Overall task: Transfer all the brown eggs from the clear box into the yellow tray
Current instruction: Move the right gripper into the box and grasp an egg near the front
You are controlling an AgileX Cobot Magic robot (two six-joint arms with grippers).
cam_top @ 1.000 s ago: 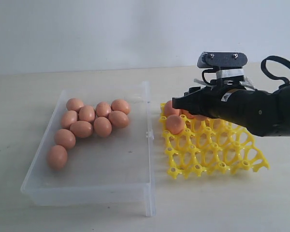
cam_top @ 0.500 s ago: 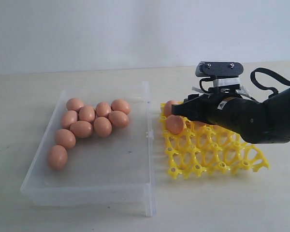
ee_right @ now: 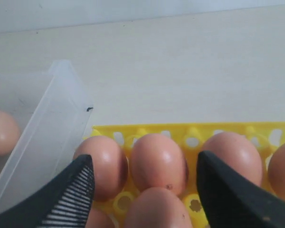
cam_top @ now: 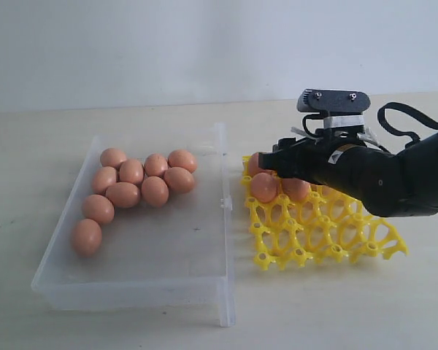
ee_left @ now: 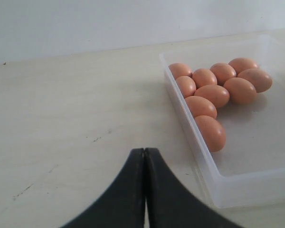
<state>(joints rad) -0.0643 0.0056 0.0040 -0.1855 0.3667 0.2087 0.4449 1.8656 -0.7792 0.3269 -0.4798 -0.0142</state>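
Observation:
Several brown eggs [cam_top: 140,182] lie clustered at the far left of the clear box [cam_top: 223,240]. More brown eggs [cam_top: 263,187] sit in cups at the near-box end of the yellow tray [cam_top: 328,230]. My right gripper [cam_top: 281,164] hangs low over that end, open. In the right wrist view its fingers [ee_right: 143,159] stand wide on either side of a seated egg [ee_right: 157,161], apart from it. My left gripper [ee_left: 145,151] is shut and empty, over bare table beside the box's outer wall [ee_left: 194,152]. It does not show in the exterior view.
The box's long wall with a small clasp [cam_top: 223,203] stands between the eggs in the box and the tray. The right arm's black body and cable [cam_top: 394,175] cover the tray's far side. Pale table surrounds both.
My right gripper has come down onto the tray and opened. An egg that it carried now rests in a cup beside the other eggs. The left gripper shows no change.

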